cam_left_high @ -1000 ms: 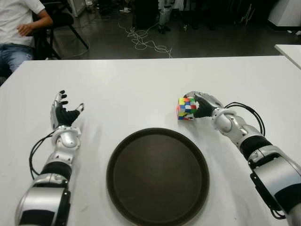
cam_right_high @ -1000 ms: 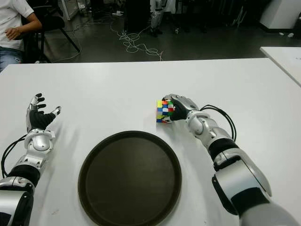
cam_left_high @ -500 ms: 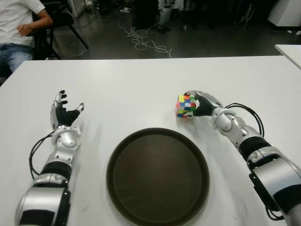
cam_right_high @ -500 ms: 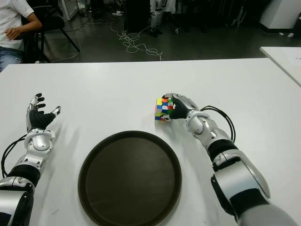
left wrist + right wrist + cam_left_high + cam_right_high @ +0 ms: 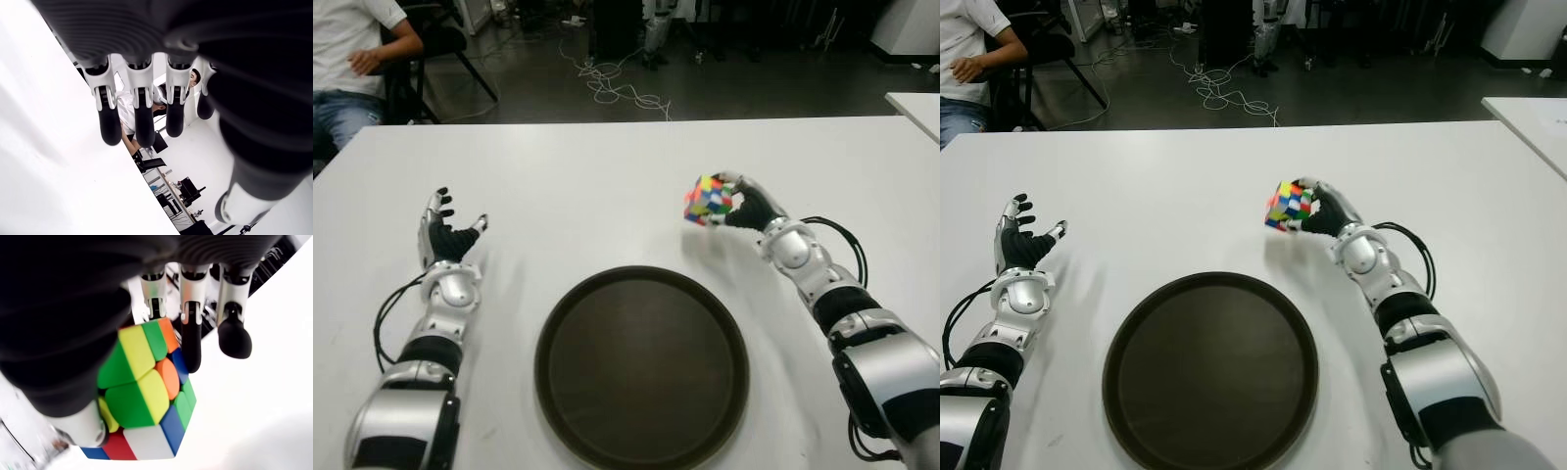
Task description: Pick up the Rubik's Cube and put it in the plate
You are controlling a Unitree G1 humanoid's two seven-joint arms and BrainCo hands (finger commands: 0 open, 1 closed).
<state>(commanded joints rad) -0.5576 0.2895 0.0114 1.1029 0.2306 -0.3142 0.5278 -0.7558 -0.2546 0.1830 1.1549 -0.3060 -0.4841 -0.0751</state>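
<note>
My right hand [image 5: 736,203] holds the multicoloured Rubik's Cube [image 5: 707,199] tilted and lifted off the white table [image 5: 607,176], behind the plate's right rim. In the right wrist view the cube [image 5: 142,396] sits between thumb and fingers [image 5: 191,333], which are curled on it. The dark round plate [image 5: 641,364] lies at the front centre with nothing in it. My left hand [image 5: 445,235] shows to the left of the plate, fingers spread, holding nothing.
A person in a white shirt [image 5: 352,49] sits at the far left beyond the table. Cables [image 5: 617,88] lie on the dark floor behind. Another white table's corner [image 5: 915,103] shows at the right.
The right hand has raised the cube off the table, tilting it and carrying it slightly back and right. The left hand has not moved.
</note>
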